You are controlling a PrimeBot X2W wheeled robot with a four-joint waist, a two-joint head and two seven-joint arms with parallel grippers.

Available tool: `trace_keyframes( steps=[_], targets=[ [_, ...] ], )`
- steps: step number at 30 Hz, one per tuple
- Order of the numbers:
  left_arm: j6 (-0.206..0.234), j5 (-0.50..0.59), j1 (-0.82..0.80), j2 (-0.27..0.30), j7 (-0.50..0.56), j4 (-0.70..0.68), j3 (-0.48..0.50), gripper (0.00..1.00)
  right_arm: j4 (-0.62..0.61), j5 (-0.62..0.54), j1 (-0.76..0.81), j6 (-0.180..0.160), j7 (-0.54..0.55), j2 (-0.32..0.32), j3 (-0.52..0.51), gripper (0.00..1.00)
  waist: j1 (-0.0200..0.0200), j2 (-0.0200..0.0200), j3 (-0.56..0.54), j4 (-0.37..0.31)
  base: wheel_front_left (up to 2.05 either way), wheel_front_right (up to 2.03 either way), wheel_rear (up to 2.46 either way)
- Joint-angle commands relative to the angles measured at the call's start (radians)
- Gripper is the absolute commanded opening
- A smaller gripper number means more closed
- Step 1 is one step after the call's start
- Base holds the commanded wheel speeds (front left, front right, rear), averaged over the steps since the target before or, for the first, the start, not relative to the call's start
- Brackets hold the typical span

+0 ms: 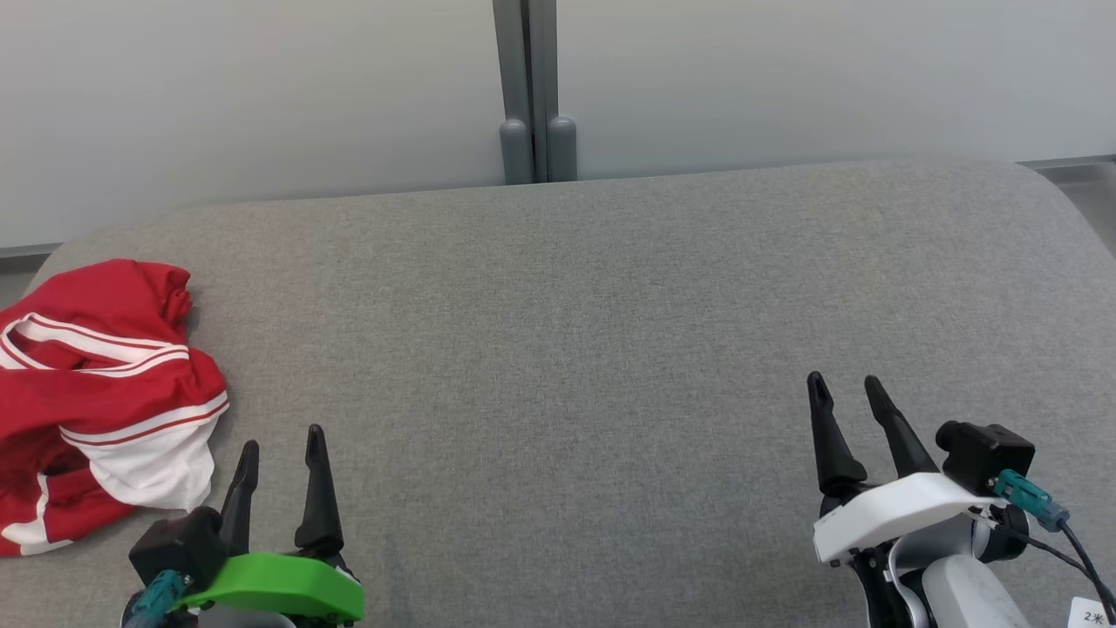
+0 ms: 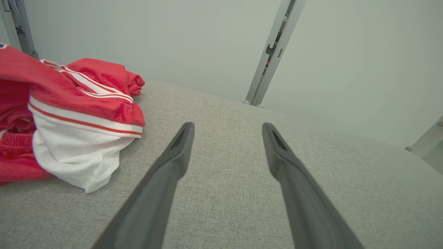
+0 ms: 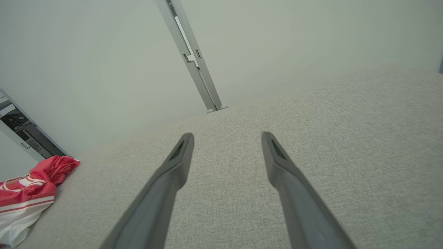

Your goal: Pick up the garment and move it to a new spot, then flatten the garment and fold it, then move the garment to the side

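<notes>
Lying crumpled at the left edge of the grey padded surface (image 1: 558, 349), the red and white garment (image 1: 96, 392) is bunched into a heap whose longer run goes from far to near. Its left part is cut off by the head view's border, and which end is which cannot be made out. The left gripper (image 1: 283, 437) is held just beside it, fingers spread and empty. The right gripper (image 1: 844, 378) is likewise spread, well apart.

Each arm ends in two long, dark, tapering fingers (image 1: 318, 497) — the left gripper (image 1: 282, 436) has a bright green shell (image 1: 279, 589), the right gripper (image 1: 844, 378) a white shell (image 1: 889, 515) — with a black camera block (image 1: 985, 453), teal plug (image 1: 1029, 499) and thin black cable (image 1: 1055, 551) beside it.
</notes>
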Motion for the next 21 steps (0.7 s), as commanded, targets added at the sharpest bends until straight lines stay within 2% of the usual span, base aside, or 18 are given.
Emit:
trace_keyframes(
  steps=[1,21],
  targets=[
    [0.004,0.032,0.010,0.008,-0.011,-0.009,-0.004,1.00,-0.002,-0.027,-0.014,0.000,-0.011,-0.006,0.005,1.00,0.0000,-0.0001,0.000,0.000,0.00,0.00,0.00],
    [0.014,0.161,0.015,0.009,-0.053,-0.007,-0.019,1.00,0.005,-0.170,-0.019,0.000,-0.052,-0.006,0.024,1.00,0.0000,-0.0001,0.003,0.006,0.00,0.00,0.00]
  ],
)
